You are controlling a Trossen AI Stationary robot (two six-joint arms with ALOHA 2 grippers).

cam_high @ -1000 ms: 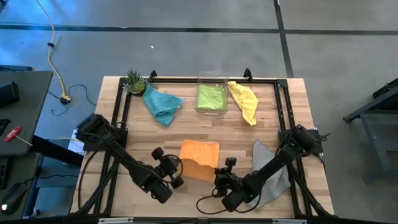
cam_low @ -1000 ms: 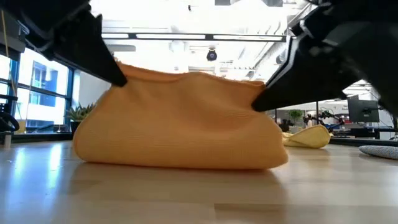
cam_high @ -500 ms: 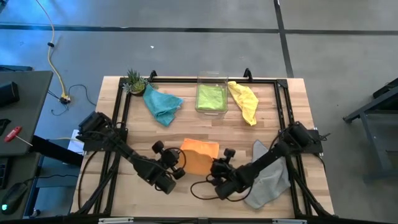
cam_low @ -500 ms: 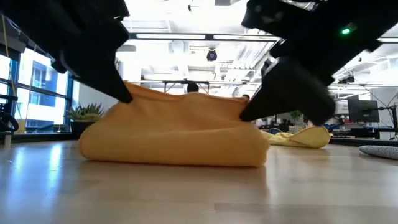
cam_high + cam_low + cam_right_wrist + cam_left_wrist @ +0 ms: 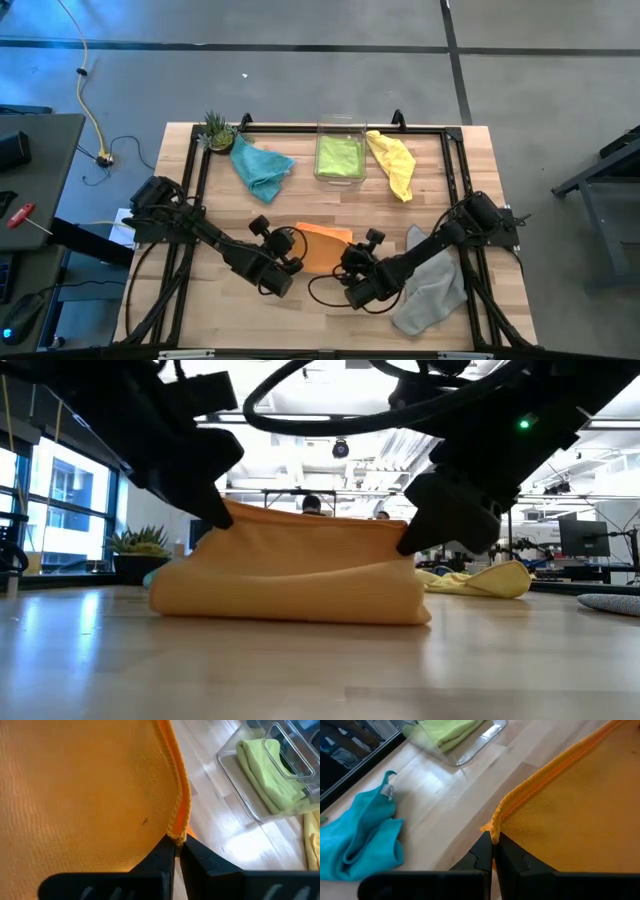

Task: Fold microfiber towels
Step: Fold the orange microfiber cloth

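Note:
The orange towel (image 5: 322, 248) lies mid-table with its lower fold on the wood, and its raised edge (image 5: 312, 518) spans between my two grippers. My left gripper (image 5: 493, 851) is shut on one raised corner and my right gripper (image 5: 176, 851) on the other. In the low view my left gripper (image 5: 222, 520) and my right gripper (image 5: 405, 540) stand at the towel's two upper ends. The teal towel (image 5: 262, 167) and the yellow towel (image 5: 393, 163) lie crumpled at the far side. The lime green towel (image 5: 339, 155) sits in the clear bin. The grey towel (image 5: 430, 285) lies near the right front. My left gripper pinches the orange towel's hemmed corner (image 5: 495, 831) between its two fingertips, slanting down from the near left. The corner is held above the table, and the cloth slopes from it down to the fold on the wood. My right gripper pinches the other hemmed corner (image 5: 177, 832) between its fingertips, slanting down from the near right. That corner is also raised, and the edge between the two corners runs nearly straight.
The clear plastic bin (image 5: 341, 178) stands at the far middle and a small potted plant (image 5: 216, 129) at the far left corner. A black frame (image 5: 196, 160) borders the work area. Bare wood lies along the near edge in front of the orange towel.
Both grippers have moved toward the table's far edge, carrying the orange towel's raised edge over the part that lies on the wood. The towel has folded over and stands lower and narrower than before. Its bottom fold has stayed on the table.

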